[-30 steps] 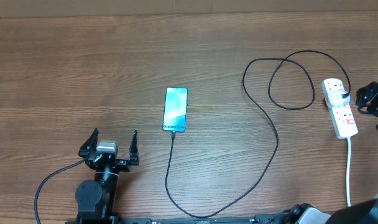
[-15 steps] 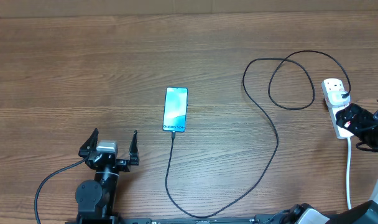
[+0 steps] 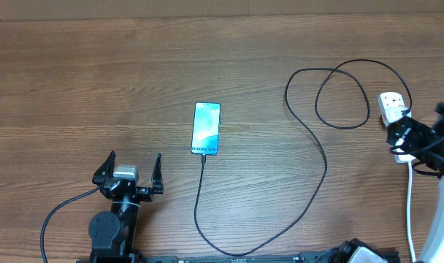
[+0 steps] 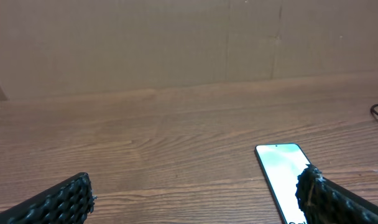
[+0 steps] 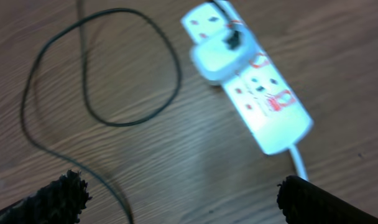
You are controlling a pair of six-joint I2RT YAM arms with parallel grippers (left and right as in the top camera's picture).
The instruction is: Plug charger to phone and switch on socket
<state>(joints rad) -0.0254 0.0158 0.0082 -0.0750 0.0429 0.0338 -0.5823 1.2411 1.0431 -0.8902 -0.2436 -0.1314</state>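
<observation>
- Right arm: a second ago it sat at the far right edge of the overhead view, clear of the socket (image 3: 391, 102). Half a second ago it had swung in over the strip's near end. Now it sits a little further up and covers the strip's middle, so only the far end and near tip show from above.
- Right end effector (image 5: 183, 186): fingers spread wide, nothing between them. It hangs above the worktop (image 3: 76, 73), with the socket ahead of the fingers and slightly right in the wrist view. No contact with the strip is visible.
- Socket, wrist view: lies diagonally, a white adapter block seated in it with a black lead coming out, and red markings on the outlets nearer the camera. The view is blurred, so switch positions cannot be told. The white lead (image 5: 298, 163) leaves the near end.
- Charger (image 3: 326, 164): no change over the last second. It runs from the phone's near end, sweeps out in a wide curve toward the robot, rises, then makes one loop just left of the socket.
- Phone (image 3: 206, 128): same spot mid-worktop, face up, screen lit, cable tip at its near edge.
- Left end effector (image 3: 134, 157): unmoved, fingers spread, empty, near-left of the phone and apart from it.
</observation>
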